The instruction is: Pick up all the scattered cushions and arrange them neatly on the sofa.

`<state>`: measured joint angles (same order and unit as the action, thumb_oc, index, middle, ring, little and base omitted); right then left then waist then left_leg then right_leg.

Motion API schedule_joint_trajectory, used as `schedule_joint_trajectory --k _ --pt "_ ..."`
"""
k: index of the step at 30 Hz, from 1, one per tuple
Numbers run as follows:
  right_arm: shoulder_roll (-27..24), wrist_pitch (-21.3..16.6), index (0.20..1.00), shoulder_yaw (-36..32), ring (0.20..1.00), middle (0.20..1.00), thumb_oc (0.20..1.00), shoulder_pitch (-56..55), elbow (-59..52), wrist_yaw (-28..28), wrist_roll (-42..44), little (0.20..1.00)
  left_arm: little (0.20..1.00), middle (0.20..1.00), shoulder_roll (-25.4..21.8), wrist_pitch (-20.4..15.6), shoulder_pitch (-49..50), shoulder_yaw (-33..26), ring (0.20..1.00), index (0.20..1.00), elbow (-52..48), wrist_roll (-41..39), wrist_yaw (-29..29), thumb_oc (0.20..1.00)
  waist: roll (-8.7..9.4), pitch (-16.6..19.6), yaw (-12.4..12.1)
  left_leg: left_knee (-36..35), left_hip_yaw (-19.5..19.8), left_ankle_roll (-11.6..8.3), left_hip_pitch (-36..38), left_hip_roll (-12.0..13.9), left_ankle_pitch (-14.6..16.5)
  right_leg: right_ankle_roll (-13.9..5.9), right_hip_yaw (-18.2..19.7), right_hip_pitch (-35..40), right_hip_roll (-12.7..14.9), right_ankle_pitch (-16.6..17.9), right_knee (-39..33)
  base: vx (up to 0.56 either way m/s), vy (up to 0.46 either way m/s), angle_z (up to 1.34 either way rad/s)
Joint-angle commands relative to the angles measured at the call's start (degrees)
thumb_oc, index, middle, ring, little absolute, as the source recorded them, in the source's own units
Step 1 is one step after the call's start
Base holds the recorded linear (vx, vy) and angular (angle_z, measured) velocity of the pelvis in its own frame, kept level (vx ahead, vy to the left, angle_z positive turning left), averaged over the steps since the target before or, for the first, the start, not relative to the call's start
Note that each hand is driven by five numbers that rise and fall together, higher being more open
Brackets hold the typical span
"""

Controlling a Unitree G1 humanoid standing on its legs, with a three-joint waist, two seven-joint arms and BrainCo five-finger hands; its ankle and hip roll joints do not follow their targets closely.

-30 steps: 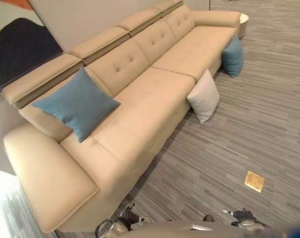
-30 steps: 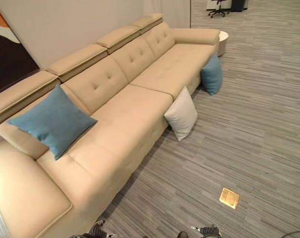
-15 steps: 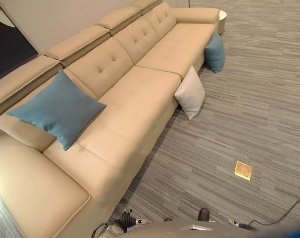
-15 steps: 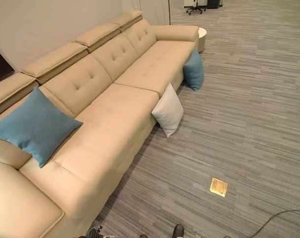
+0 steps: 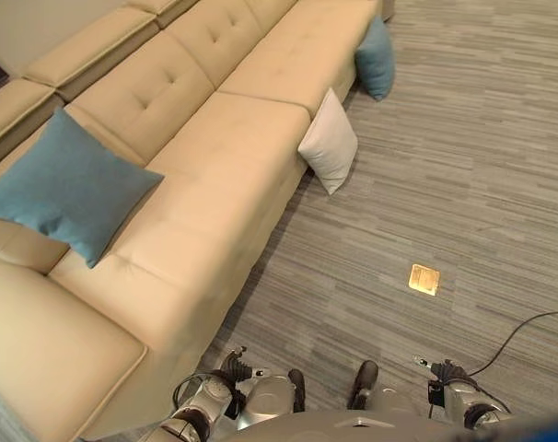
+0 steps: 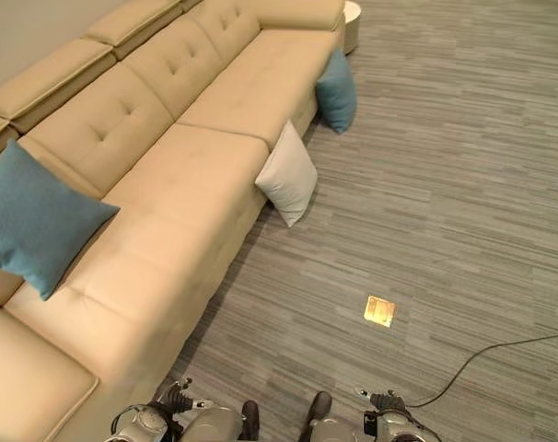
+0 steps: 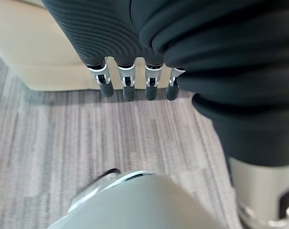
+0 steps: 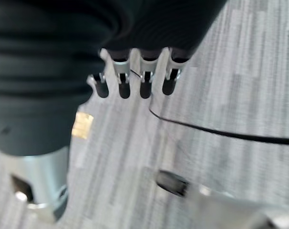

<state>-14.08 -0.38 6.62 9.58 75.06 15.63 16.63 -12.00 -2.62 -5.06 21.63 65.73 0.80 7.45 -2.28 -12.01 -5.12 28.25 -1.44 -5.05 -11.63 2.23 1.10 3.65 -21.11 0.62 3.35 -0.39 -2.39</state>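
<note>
Floor: grey striped carpet point(image 5: 463, 166) runs along the front of the sofa, with a small brass floor plate point(image 5: 424, 278) set into it, well apart from the cushions.
Sofa: long beige sofa point(image 5: 205, 175) with a tufted back and raised headrest blocks, running from the near left toward the far end.
Cushion on the seat: one blue cushion point(image 5: 63, 187) stands on an edge, tilted back against the backrest near the sofa's near end.
White cushion: a white cushion point(image 5: 329, 142) stands on the carpet, leaning on the sofa's front edge about midway along.
Far cushion: a second blue cushion point(image 5: 376, 58) stands on the carpet farther along, also leaning against the sofa front.
Side table: a round white side table point(image 6: 351, 25) stands just past the far armrest.
Left robot hand: the left robot hand point(image 7: 130, 78) hangs low beside the sofa's near end, fingers straight and released, holding nothing.
Right robot hand: the right robot hand point(image 8: 135, 76) hangs over the carpet, fingers straight and relaxed, empty.
</note>
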Motion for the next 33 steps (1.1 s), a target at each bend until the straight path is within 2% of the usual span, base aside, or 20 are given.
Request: schedule_joint_trajectory --k 1,5,9,10,11,12,14,15,16,19,21,22,23,24,25,26,28,30,31,33 --pt "-1.2 -1.6 1.0 1.1 1.0 1.0 1.0 1.7 -0.7 1.6 -1.2 1.0 1.0 1.0 4.7 -0.9 -0.8 3.1 1.0 1.0 -1.3 -0.5 0.7 1.0 0.49 -0.7 -0.9 -13.8 1.6 3.13 1.1 -4.7 3.3 -7.97 1.0 3.7 0.9 -2.0 -1.8 0.19 -0.013 -0.55" --pt "-1.0 -1.7 1.0 2.1 1.0 1.0 1.0 1.5 -2.6 2.0 -2.4 1.0 1.0 1.0 4.0 -0.9 -1.6 2.1 1.0 1.0 -1.0 -0.6 1.1 1.0 0.65 -1.1 -2.4 -18.4 0.1 2.94 -3.8 -5.4 -2.4 -8.13 4.4 5.4 -1.5 -3.5 -2.4 0.19 0.024 -0.41" --pt "0.3 -1.3 1.0 3.2 1.0 1.0 1.0 0.7 -2.1 1.5 -4.9 1.0 1.0 1.0 3.8 -0.7 -0.7 0.8 1.0 1.0 -0.2 -0.8 1.4 1.0 1.15 0.6 -2.7 -21.4 -0.2 4.78 -1.1 -5.6 -1.7 -8.32 6.2 7.0 -2.2 -5.5 -0.5 0.27 0.086 -0.95" --pt "1.0 -1.3 1.0 3.7 1.0 1.0 1.0 0.1 -2.4 1.0 -5.9 1.0 1.0 1.0 3.1 -0.8 -0.2 0.0 1.0 1.0 -0.4 -1.1 1.4 1.0 1.75 1.1 -3.1 -21.9 -0.7 5.79 0.5 -5.7 -0.9 -8.73 7.4 6.3 -1.3 -6.0 3.8 0.31 0.162 -0.6" --pt "1.6 -0.9 1.0 4.4 1.0 1.0 1.0 0.6 -2.7 0.4 -7.5 1.0 1.0 1.0 2.5 -0.8 -0.1 -0.8 1.0 1.0 -0.3 -1.3 1.4 1.0 1.62 1.5 -3.1 -22.8 -1.2 7.11 2.4 -5.7 0.2 -10.33 8.0 4.2 -0.5 -6.1 10.3 0.44 0.258 -0.57" --pt "1.8 -0.7 1.0 5.1 1.0 1.0 1.0 1.1 -3.3 -0.1 -8.8 1.0 1.0 1.0 1.7 -0.9 0.2 -1.5 1.0 1.0 -1.3 -1.8 1.5 1.0 0.8 1.1 -2.2 -23.5 -1.6 8.37 5.0 -5.6 1.2 -12.89 8.5 -0.3 0.9 -4.0 18.6 0.35 0.239 -1.09" --pt "2.0 -0.4 1.0 5.7 1.0 1.0 1.0 2.2 -3.9 -0.6 -9.8 1.0 1.0 1.0 1.3 -0.8 0.2 -2.1 1.0 1.0 -1.1 -2.0 1.9 1.0 -0.23 0.3 -1.5 -23.5 -2.1 9.69 6.4 -5.7 2.2 -14.98 7.7 -4.4 2.7 -0.3 26.6 0.19 0.161 -1.05" --pt "2.1 -0.4 1.0 5.9 1.0 1.0 1.0 2.7 -4.2 -0.8 -10.1 1.0 1.0 1.0 1.1 -0.8 0.1 -2.3 1.0 1.0 -0.9 -2.4 2.2 1.0 -0.91 -0.1 -1.1 -23.8 -2.3 10.06 7.5 -5.5 2.9 -15.27 7.3 -6.9 3.7 1.0 29.9 0.23 0.148 -0.33" --pt "2.1 -0.4 1.0 6.4 1.0 1.0 1.0 3.2 -4.5 -0.8 -10.5 1.0 1.0 1.0 0.9 -0.9 -0.3 -2.4 1.0 1.0 -0.6 -2.7 2.5 1.0 -2.1 -0.7 -0.4 -24.5 -2.3 10.28 9.9 -5.2 4.1 -14.28 5.2 -10.3 5.6 0.9 30.6 0.29 0.111 0.12" --pt "2.1 -0.7 1.0 6.8 1.0 1.0 1.0 3.0 -4.9 -0.8 -10.8 1.0 1.0 1.0 1.2 -0.9 -0.4 -2.2 1.0 1.0 0.4 -1.7 2.4 1.0 -2.2 -1.2 1.0 -25.7 -1.2 10.03 13.8 -6.0 6.2 -12.03 4.5 -12.0 5.1 -0.4 22.8 0.35 -0.022 -0.07" --pt "1.6 -0.9 1.0 6.3 1.0 1.0 1.0 2.1 -5.2 -0.8 -10.5 1.0 1.0 1.0 1.5 -1.2 -0.7 -2.7 1.0 1.0 1.3 -1.4 2.3 1.0 -1.69 -1.1 2.8 -26.8 0.5 8.72 17.3 -6.4 8.4 -12.34 5.0 -14.8 5.8 3.9 9.9 0.53 -0.194 0.45" --pt "1.4 -0.8 1.0 6.3 1.0 1.0 1.0 1.7 -5.0 -0.8 -10.9 1.0 1.0 1.0 1.7 -1.3 -0.7 -2.7 1.0 1.0 1.6 -1.2 2.2 1.0 -1.45 -0.7 3.1 -26.9 0.9 8.41 18.5 -6.4 9.4 -12.34 4.8 -13.9 5.7 4.2 8.5 0.56 -0.237 0.71" --pt "1.3 -1.1 1.0 6.6 1.0 1.0 1.0 0.9 -4.5 -0.8 -11.2 1.0 1.0 1.0 2.2 -1.4 -0.3 -2.0 1.0 1.0 2.2 -0.4 2.5 1.0 -1.29 0.6 3.4 -26.0 1.3 7.64 19.8 -5.7 10.5 -11.17 4.4 -12.0 5.0 4.4 7.7 0.53 -0.313 0.78" --pt "1.2 -1.3 1.0 6.5 1.0 1.0 1.0 0.1 -4.1 -0.4 -11.1 1.0 1.0 1.0 2.4 -1.4 -0.7 -1.7 1.0 1.0 1.5 -1.0 2.5 1.0 -1.06 1.1 3.4 -19.8 0.6 5.06 17.8 -4.1 8.8 -10.16 3.5 -9.0 4.1 3.8 5.5 0.45 -0.431 1.09" --pt "0.6 -1.7 1.0 6.2 1.0 1.0 1.0 0.1 -4.1 0.1 -10.2 1.0 1.0 1.0 2.3 -1.7 -1.2 -1.0 1.0 1.0 0.5 -1.8 2.1 1.0 -0.09 -0.2 2.5 -7.1 0.1 3.54 10.5 -2.8 5.1 -8.56 2.6 -6.0 3.9 3.1 4.1 0.32 -0.542 1.21" --pt "-0.3 -1.4 1.0 5.9 1.0 1.0 1.0 0.4 -3.5 0.3 -9.8 1.0 1.0 1.0 2.5 -1.6 -1.7 -0.5 1.0 1.0 0.3 -2.6 1.9 1.0 0.81 -1.5 1.1 1.9 -1.1 3.66 4.6 -0.6 2.3 -6.23 1.9 -3.0 3.0 0.7 3.2 0.21 -0.429 1.03" --pt "-0.6 -1.5 1.0 5.8 1.0 1.0 1.0 0.6 -3.6 0.6 -9.2 1.0 1.0 1.0 2.8 -1.4 -2.1 -0.1 1.0 1.0 0.8 -2.5 2.1 1.0 0.96 -2.1 0.6 1.3 -2.0 4.21 2.0 -0.3 3.7 -5.98 1.8 -1.2 2.4 -0.5 2.6 0.2 -0.187 0.25" --pt "-0.6 -2.0 1.0 6.1 1.0 1.0 1.0 0.4 -3.7 1.1 -9.3 1.0 1.0 1.0 3.4 -1.1 -2.1 0.3 1.0 1.0 1.7 -1.3 2.3 1.0 1.22 -2.0 0.3 -4.0 -2.7 4.92 1.4 -1.5 6.4 -6.62 2.1 0.4 1.9 -1.5 1.5 0.27 -0.045 -0.45" --pt "-0.4 -2.2 1.0 6.5 1.0 1.0 1.0 0.0 -3.8 1.4 -9.7 1.0 1.0 1.0 3.6 -0.9 -2.2 0.2 1.0 1.0 1.9 -0.9 2.5 1.0 0.95 -1.5 0.0 -10.9 -2.9 4.69 0.3 -2.7 3.9 -7.08 2.5 1.8 0.8 -2.0 0.6 0.29 -0.009 -0.69" --pt "-0.2 -2.3 1.0 6.7 1.0 1.0 1.0 -0.4 -3.9 1.7 -9.9 1.0 1.0 1.0 3.6 -1.1 -2.2 0.0 1.0 1.0 1.7 -0.7 2.7 1.0 0.43 -1.0 -0.4 -17.2 -3.1 4.1 -0.9 -3.2 -0.7 -7.31 2.7 3.0 -0.5 -2.6 -0.2 0.24 0.007 -0.61"
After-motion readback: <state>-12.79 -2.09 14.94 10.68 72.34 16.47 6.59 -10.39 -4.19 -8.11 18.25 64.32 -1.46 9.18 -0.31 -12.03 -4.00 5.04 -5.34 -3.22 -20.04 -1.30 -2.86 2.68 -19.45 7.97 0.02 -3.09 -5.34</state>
